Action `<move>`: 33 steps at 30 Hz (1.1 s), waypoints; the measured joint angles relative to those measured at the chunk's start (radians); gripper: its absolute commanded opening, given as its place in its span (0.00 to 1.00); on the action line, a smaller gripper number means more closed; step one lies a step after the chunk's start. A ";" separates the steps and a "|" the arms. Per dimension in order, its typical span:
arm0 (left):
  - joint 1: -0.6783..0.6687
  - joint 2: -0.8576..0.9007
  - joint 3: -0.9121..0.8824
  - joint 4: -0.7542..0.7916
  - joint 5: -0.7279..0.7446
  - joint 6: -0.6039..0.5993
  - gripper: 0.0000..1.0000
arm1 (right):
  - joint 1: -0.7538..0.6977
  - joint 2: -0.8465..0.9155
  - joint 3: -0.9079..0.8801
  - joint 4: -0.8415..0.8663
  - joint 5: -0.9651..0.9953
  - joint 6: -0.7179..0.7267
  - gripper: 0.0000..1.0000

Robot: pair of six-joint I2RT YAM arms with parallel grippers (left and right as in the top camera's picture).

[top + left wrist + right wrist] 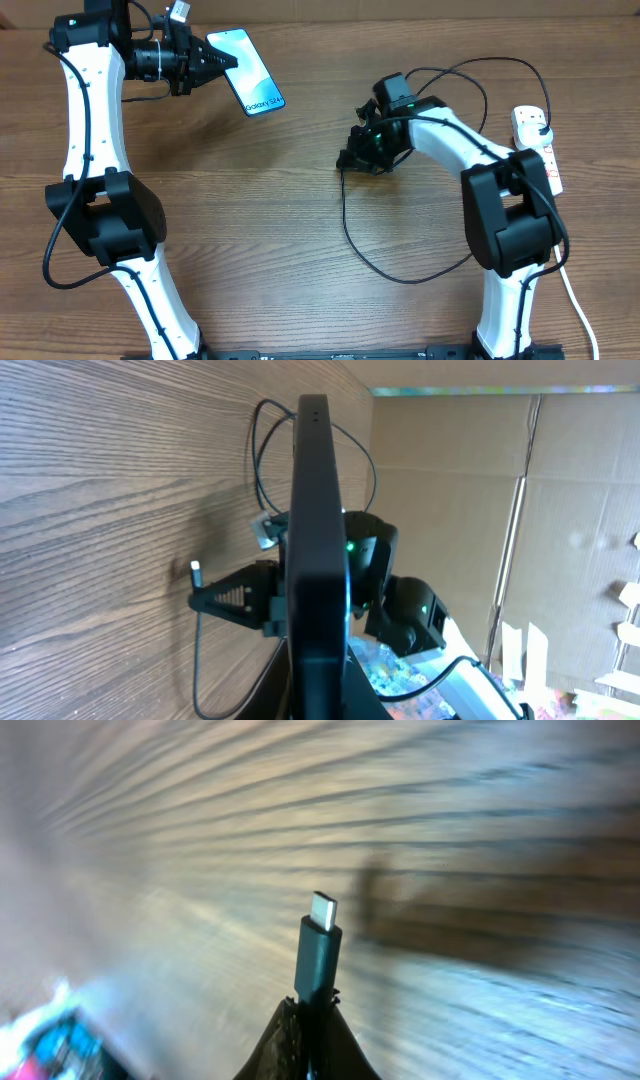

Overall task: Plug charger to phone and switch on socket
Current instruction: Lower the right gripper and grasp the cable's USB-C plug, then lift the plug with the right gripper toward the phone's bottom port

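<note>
Desk (280,230): wood-grain surface.

Power strip (541,150): white, flat at the far right, long axis running near to far.

Phone (247,70): far left, screen up. Its long axis runs far-left to near-right, with the dark text end toward the centre. The left tool (225,62) is clenched on its left edge.

Charger (344,205): black cable looped across the right half of the desk.

Connector (318,955): grasped by the right tool (352,158) at centre. It sits crosswise in the fingertips, tip pointing to the far side.

Phone (247,70): slim, light-blue screen lit, held tilted above the table at far left. Charger (318,960): thin black cable looping over the table's right half, connector tip raised clear of the wood. Socket (537,145): white power strip with red markings, lying along the right edge.
</note>
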 measured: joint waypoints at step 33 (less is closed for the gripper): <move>-0.133 0.000 0.000 -0.005 0.288 0.167 0.04 | -0.017 -0.488 -0.022 -0.137 -0.424 -0.435 0.04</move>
